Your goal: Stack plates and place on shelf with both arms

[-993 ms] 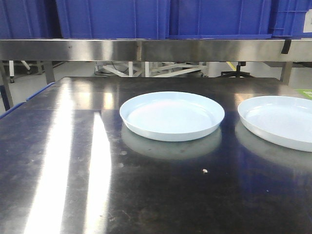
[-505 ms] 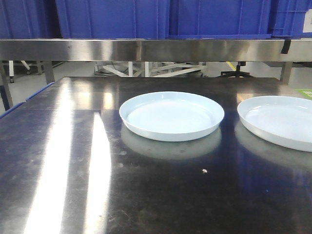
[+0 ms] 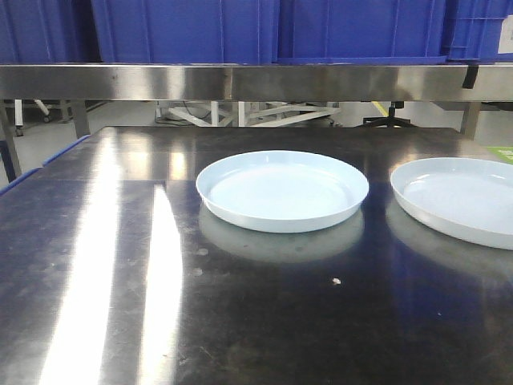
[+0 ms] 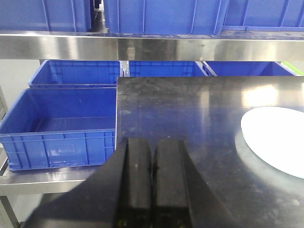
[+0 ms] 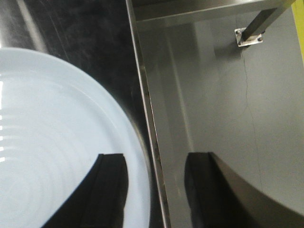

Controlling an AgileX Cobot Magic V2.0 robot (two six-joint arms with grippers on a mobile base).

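Two pale blue-white plates lie apart on the dark table: one in the middle (image 3: pixel 282 191), one at the right (image 3: pixel 465 196), cut off by the frame edge. Neither arm shows in the front view. In the left wrist view my left gripper (image 4: pixel 153 159) is shut on nothing, well above the table's left part, with a plate (image 4: pixel 278 137) ahead to its right. In the right wrist view my right gripper (image 5: pixel 156 185) is open above a plate (image 5: pixel 57 142). One finger is over the plate near its right rim; the other is beyond the table edge (image 5: pixel 151 133), over the floor.
A steel shelf (image 3: pixel 240 80) runs across the back above the table and carries blue crates (image 3: pixel 184 28). More blue crates (image 4: pixel 57 123) stand on a lower rack left of the table. Grey floor (image 5: pixel 223 104) and a bolted post foot (image 5: pixel 248 37) lie past the table's right edge.
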